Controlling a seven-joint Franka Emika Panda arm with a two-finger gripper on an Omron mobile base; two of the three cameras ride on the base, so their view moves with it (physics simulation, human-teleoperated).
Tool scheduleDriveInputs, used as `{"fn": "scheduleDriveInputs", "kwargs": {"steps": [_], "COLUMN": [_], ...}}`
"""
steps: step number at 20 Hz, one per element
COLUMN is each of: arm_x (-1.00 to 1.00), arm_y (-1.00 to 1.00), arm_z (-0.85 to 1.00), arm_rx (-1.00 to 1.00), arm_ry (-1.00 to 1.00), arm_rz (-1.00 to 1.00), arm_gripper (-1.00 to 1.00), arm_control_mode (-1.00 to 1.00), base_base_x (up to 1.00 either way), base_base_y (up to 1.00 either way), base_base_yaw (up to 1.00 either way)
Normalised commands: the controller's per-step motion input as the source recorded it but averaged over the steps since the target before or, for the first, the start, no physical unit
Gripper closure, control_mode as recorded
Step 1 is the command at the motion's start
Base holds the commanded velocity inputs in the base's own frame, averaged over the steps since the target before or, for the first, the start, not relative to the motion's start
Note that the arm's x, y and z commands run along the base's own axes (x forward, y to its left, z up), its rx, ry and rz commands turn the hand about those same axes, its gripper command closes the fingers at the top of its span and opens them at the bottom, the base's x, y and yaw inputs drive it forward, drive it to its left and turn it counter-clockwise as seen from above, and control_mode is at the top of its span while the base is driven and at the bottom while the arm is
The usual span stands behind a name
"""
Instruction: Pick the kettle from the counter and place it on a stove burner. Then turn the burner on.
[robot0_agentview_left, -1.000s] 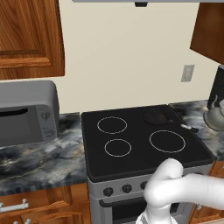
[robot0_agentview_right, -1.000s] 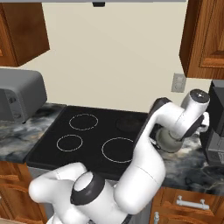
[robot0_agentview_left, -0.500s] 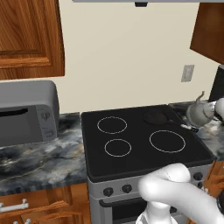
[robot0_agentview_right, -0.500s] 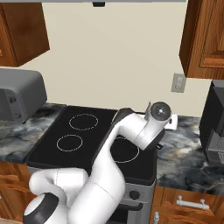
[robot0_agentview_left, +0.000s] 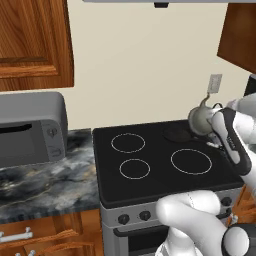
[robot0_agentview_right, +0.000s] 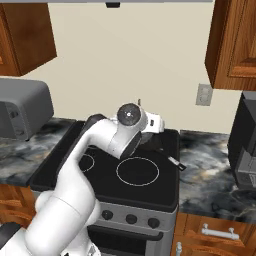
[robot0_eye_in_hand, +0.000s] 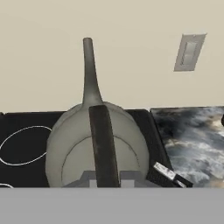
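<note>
The counter (robot0_agentview_left: 55, 185) of dark marbled stone runs on both sides of the range, over brown wooden cabinets (robot0_agentview_left: 45, 235); a grey toaster oven (robot0_agentview_left: 30, 130) stands at its back left edge, against the cream wall; the black glass cooktop (robot0_agentview_left: 160, 160) sits between the two stretches of stone, marked with white rings, the largest ring (robot0_agentview_left: 191, 161) toward its front right, a mid-size ring (robot0_agentview_left: 128, 142) at the back left and the smallest, the stove burner (robot0_agentview_left: 134, 168), at the front left; a flat dark pan (robot0_agentview_left: 178, 133) lies on the back right corner of the cooktop, its long handle (robot0_agentview_right: 172, 161) reaching toward the right edge; the kettle (robot0_agentview_left: 201, 118), pale grey and dome-shaped with a thin spout, hangs in the air above that back right corner, just over the pan, clear of the glass; the gripper (robot0_agentview_left: 216, 120) is closed on the kettle's dark arched handle (robot0_eye_in_hand: 104, 146), which the hand view shows running straight up the middle of the dome; a pale wall socket (robot0_agentview_left: 215, 84) sits on the wall behind the right edge of the range.
</note>
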Motion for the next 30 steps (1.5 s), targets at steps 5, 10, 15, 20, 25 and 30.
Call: {"fn": "scheduleDriveInputs", "kwargs": {"steps": [5,10,15,20,25,30], "arm_x": [0.19,0.11,0.0,0.0,0.01,0.13], "arm_y": [0.62,0.03,0.0,0.03,0.43,0.94], "arm_z": [0.67,0.16,0.0,0.0,-0.1,-0.17], "arm_rx": [-0.05,0.0,0.0,0.0,0.0,0.0], "arm_ry": [0.33,0.25,0.01,0.01,0.11,0.22], "arm_rz": [0.0,0.0,0.0,0.0,0.0,0.0], "arm_gripper": [1.0,1.0,1.0,1.0,1.0,1.0], "arm_control_mode": [-1.0,-1.0,-1.0,-1.0,-1.0,-1.0], "base_base_x": [0.0,0.0,0.0,0.0,0.0,0.0], "base_base_y": [0.0,0.0,0.0,0.0,0.0,0.0], "base_base_yaw": [0.0,0.0,0.0,0.0,0.0,0.0]}}
